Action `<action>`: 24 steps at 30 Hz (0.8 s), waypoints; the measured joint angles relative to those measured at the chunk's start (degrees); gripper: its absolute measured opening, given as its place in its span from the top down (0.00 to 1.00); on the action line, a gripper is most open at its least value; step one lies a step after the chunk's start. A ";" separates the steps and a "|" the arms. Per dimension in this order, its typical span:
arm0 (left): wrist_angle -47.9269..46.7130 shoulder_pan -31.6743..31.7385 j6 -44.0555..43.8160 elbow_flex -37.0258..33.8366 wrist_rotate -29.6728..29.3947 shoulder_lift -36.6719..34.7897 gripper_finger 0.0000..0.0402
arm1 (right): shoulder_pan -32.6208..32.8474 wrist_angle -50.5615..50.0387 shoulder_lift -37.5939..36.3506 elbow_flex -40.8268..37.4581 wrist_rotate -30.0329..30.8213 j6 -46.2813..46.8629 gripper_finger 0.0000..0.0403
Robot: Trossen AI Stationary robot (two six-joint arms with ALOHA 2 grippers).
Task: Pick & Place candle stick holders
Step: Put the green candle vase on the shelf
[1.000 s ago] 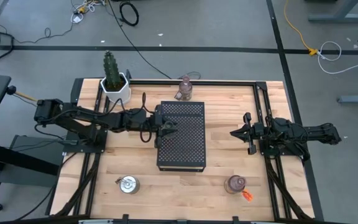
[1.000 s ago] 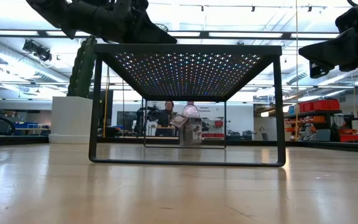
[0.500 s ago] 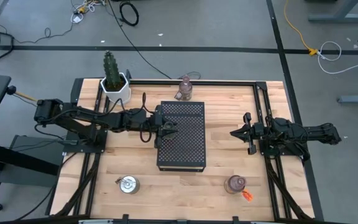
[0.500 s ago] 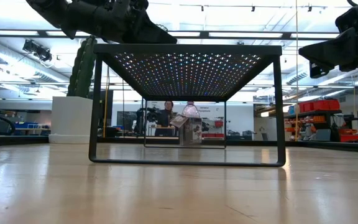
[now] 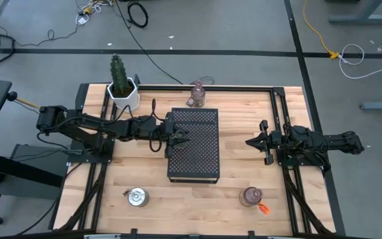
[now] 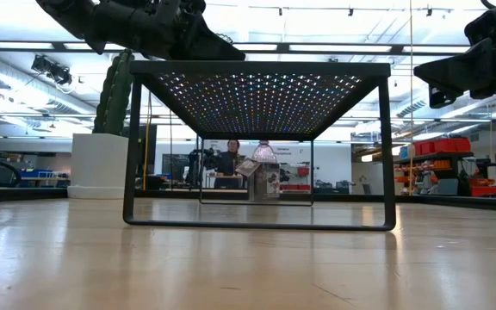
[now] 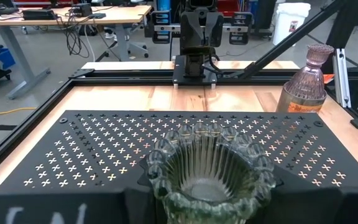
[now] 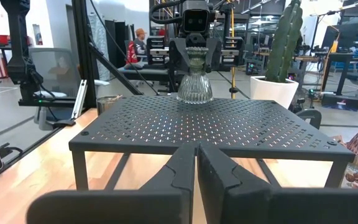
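The black perforated stand (image 5: 193, 145) hogs the table's middle, with open space underneath between its legs. Bare wood runs along both sides. Near its left edge the left gripper (image 5: 178, 137) and its green glass holder (image 8: 194, 85) take up room; the rest of the top is open.

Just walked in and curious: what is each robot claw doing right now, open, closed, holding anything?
Left gripper: closed on a clear ribbed glass candle holder, standing on the black perforated shelf.
Right gripper: closed, holding nothing, waiting at the table's right.
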 joint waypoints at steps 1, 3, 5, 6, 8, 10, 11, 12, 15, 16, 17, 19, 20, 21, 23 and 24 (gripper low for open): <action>0.00 0.00 0.00 0.00 0.00 0.00 0.68 | 0.00 0.00 0.00 0.02 0.00 0.00 0.94; 0.00 0.00 0.00 0.00 0.00 0.00 0.68 | 0.00 0.00 0.00 0.00 0.00 0.00 0.94; 0.01 0.00 0.00 0.00 0.01 0.00 0.68 | 0.00 -0.01 0.00 0.00 0.00 0.00 0.94; 0.01 0.00 0.00 0.00 0.00 0.00 0.68 | 0.00 0.00 0.00 0.01 0.00 0.00 0.94; 0.02 0.00 -0.02 0.00 0.01 0.00 0.68 | 0.00 -0.02 0.00 0.00 0.00 0.00 0.94; 0.02 0.00 -0.02 0.00 0.00 0.00 0.68 | 0.00 -0.02 0.00 0.01 0.00 0.00 0.94; 0.02 0.00 -0.02 0.00 0.00 0.00 0.68 | 0.00 -0.02 0.00 0.00 0.00 0.00 0.94; 0.02 0.00 -0.02 0.00 0.00 0.00 0.68 | 0.00 -0.02 0.00 0.02 0.00 0.00 0.94; 0.04 0.00 -0.02 0.00 0.00 0.00 0.68 | 0.00 0.00 0.00 0.02 0.00 0.00 0.94; 0.07 0.00 -0.03 0.00 0.00 0.00 0.68 | 0.00 -0.02 0.00 0.01 0.00 0.01 0.94; 0.11 0.00 -0.08 0.01 0.01 0.00 0.68 | 0.00 0.00 0.00 0.02 0.00 0.00 0.94; 0.57 0.00 -0.62 0.01 0.02 0.00 0.68 | 0.00 -0.01 0.00 0.01 0.00 0.00 0.94; 0.96 0.00 -1.23 0.02 0.02 0.00 0.68 | 0.00 0.00 0.00 0.00 0.00 0.00 0.94; 1.24 0.00 -1.50 0.03 0.02 0.00 0.68 | 0.00 0.00 0.00 0.01 0.00 0.00 0.94; 1.33 0.00 -1.49 0.07 0.02 0.00 0.68 | 0.00 -0.02 0.00 0.02 0.00 0.00 0.94; 1.33 0.00 -1.49 0.06 0.02 0.00 0.68 | 0.00 -0.01 0.00 0.01 0.00 0.00 0.94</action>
